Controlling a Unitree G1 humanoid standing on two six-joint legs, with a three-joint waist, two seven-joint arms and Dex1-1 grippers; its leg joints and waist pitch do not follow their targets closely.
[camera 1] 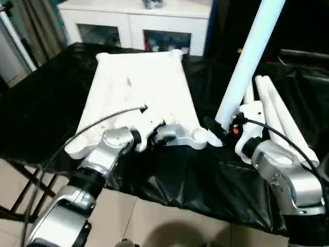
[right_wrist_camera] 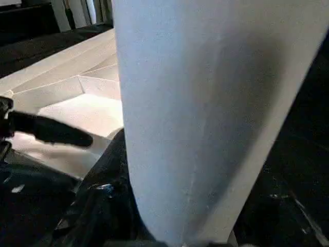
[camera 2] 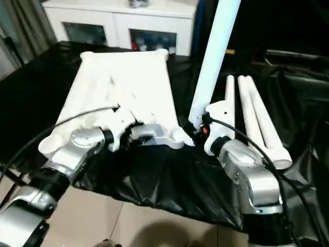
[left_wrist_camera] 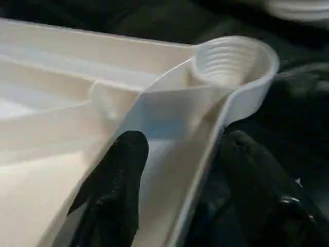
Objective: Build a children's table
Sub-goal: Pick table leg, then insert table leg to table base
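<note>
The white table top [camera 1: 139, 82] lies underside up on the black-draped table. My left gripper [camera 1: 154, 135] is at its near edge, close to the near right corner socket [left_wrist_camera: 226, 59]. It is open and straddles the rim: one black finger [left_wrist_camera: 118, 175] is inside the tray-like underside, the other [left_wrist_camera: 252, 180] is outside the wall. My right gripper [camera 1: 226, 127] is shut on a long white leg [camera 1: 247, 62]. The leg stands tilted, its lower end just right of that socket. One of the right gripper's black fingers shows beside the leg.
More white legs [camera 1: 282, 123] lie side by side on the black cloth [camera 1: 41, 113] to the right of the held leg. A white cabinet with glass doors [camera 1: 133, 20] stands behind the table. The tiled floor shows below the table's near edge.
</note>
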